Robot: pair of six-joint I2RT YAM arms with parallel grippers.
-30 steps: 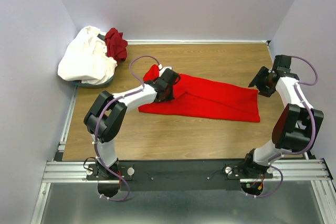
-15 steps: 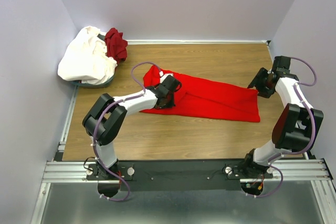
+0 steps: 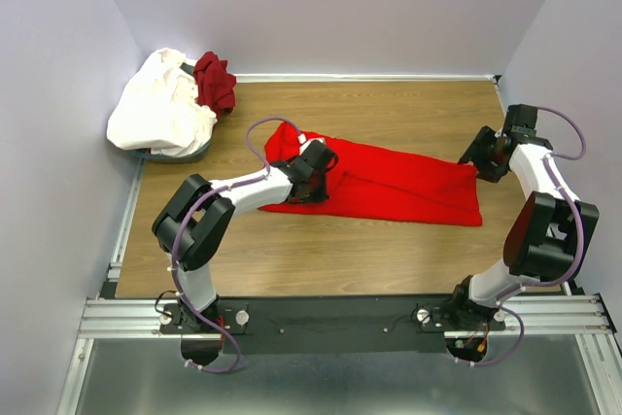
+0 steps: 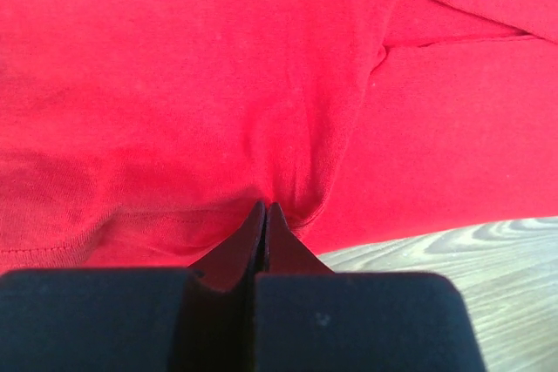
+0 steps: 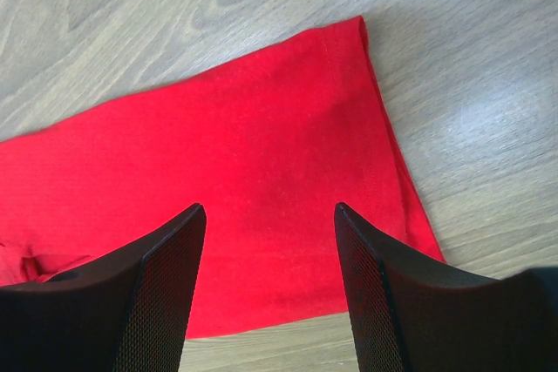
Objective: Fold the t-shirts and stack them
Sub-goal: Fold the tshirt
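The bright red t-shirt point(image 3: 408, 187) lies folded lengthwise across the middle of the wooden table point(image 3: 389, 104). My left gripper point(image 3: 319, 170) is shut on the shirt's left end; in the left wrist view the closed fingertips point(image 4: 264, 208) pinch a bunched fold of the red shirt point(image 4: 218, 84). My right gripper point(image 3: 483, 155) is open and empty, hovering just above the shirt's right end. The right wrist view shows that hem corner point(image 5: 261, 163) between the spread fingers point(image 5: 174, 241). The white t-shirt point(image 3: 160, 109) and the maroon t-shirt point(image 3: 214, 80) lie crumpled at the far left corner.
The white and maroon shirts rest on a grey basket point(image 3: 175, 154) by the left wall. Walls close in on the left, back and right. A metal rail point(image 3: 340, 316) with the arm bases runs along the near edge.
My left gripper has moved right and slightly nearer, dragging the shirt's left end over the body. The right arm has barely shifted.
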